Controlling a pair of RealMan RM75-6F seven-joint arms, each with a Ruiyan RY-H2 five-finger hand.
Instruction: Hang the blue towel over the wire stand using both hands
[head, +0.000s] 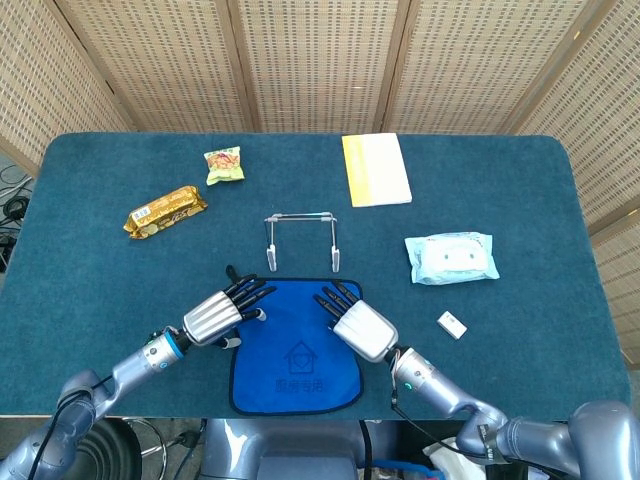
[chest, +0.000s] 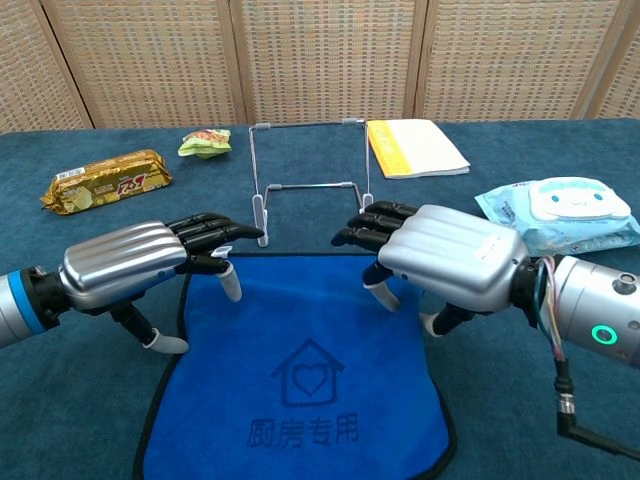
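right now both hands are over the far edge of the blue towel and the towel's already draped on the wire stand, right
Not quite. The left hand and right hand are at the far edge, but the blue towel lies flat on the table, in front of the wire stand, as the chest view shows.

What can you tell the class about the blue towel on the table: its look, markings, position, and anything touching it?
The blue towel is a bright blue cloth with a dark bound edge and rounded near corners, printed with a house-and-heart outline above a row of characters. It lies flat and spread on the teal table, near the front edge, just in front of the wire stand. The left hand and right hand are over its far corners; whether they touch it cannot be told.
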